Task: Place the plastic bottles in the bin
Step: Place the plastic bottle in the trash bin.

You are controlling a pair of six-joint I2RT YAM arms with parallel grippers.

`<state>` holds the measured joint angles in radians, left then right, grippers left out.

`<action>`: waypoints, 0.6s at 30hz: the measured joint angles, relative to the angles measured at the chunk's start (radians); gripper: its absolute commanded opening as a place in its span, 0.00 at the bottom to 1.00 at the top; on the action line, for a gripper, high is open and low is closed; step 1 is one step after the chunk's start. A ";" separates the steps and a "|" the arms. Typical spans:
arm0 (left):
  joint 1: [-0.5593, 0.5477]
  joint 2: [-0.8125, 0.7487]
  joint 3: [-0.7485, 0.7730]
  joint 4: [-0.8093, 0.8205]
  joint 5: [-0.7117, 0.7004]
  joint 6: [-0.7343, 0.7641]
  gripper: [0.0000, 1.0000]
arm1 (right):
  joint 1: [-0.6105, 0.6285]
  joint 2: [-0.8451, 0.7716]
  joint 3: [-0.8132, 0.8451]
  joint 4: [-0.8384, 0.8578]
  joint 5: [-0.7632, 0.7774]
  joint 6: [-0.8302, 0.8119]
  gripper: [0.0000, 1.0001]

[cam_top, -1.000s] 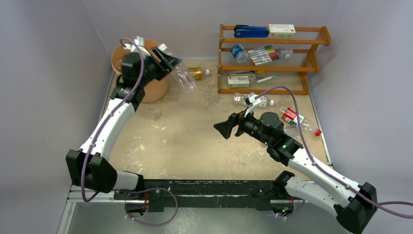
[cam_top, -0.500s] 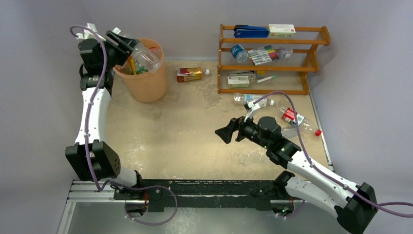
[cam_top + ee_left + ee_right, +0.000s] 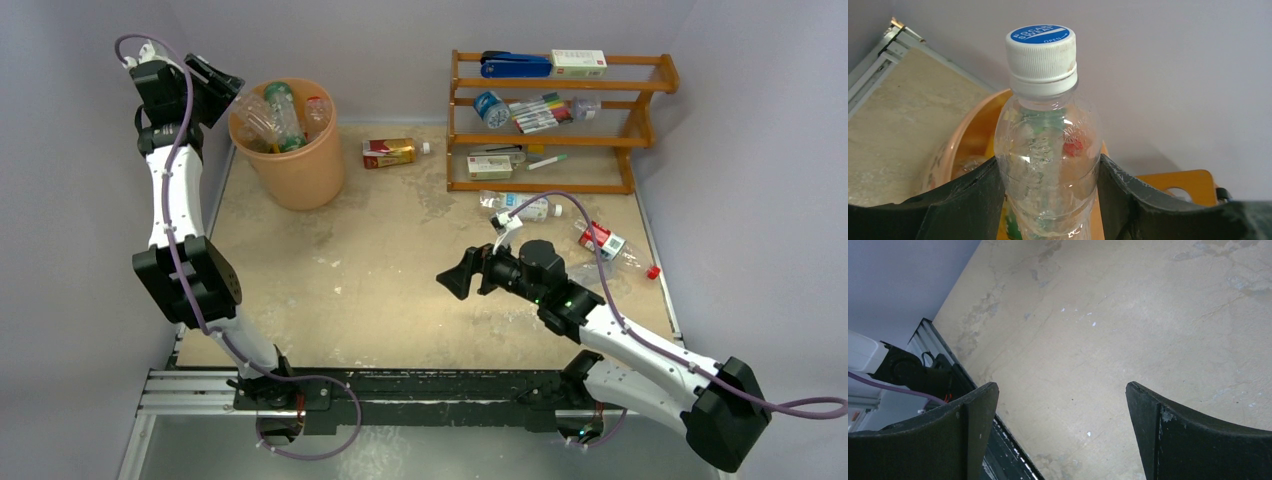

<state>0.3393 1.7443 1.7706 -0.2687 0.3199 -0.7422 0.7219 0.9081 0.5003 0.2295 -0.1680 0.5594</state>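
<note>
My left gripper (image 3: pixel 222 88) is shut on a clear plastic bottle (image 3: pixel 1047 150) with a white, blue-topped cap. It holds the bottle (image 3: pixel 254 117) tilted over the left rim of the peach-orange bin (image 3: pixel 300 175). Other bottles (image 3: pixel 285 112) lie inside the bin. A boxy red-and-gold bottle (image 3: pixel 388 152) lies right of the bin. A clear bottle (image 3: pixel 522 207) and a red-labelled one (image 3: pixel 610 245) lie near the rack. My right gripper (image 3: pixel 452 276) hangs open above the bare tabletop, nothing between its fingers (image 3: pixel 973 410).
A brown wooden rack (image 3: pixel 560 125) with markers, boxes and a stapler stands at the back right. The red-labelled bottle's small red cap (image 3: pixel 653 271) lies by the table's right edge. Grey walls close in on three sides, and the left arm stands close to the left wall.
My left arm has swung toward the back and to the left, carrying the clear bottle from right of the bin to over its left rim. The right arm has only lowered slightly.
</note>
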 measured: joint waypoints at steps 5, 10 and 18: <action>0.000 0.091 0.072 -0.076 -0.030 0.038 0.56 | 0.000 0.044 0.000 0.023 -0.009 0.000 1.00; -0.003 0.151 0.139 -0.150 -0.055 0.074 0.60 | 0.000 0.089 -0.001 0.054 -0.018 0.000 1.00; -0.055 0.230 0.247 -0.251 -0.083 0.146 0.73 | 0.000 0.124 -0.001 0.083 -0.037 0.000 1.00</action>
<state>0.2848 1.9747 2.0178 -0.5194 0.2371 -0.5957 0.7219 1.0321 0.4992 0.3122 -0.2050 0.5598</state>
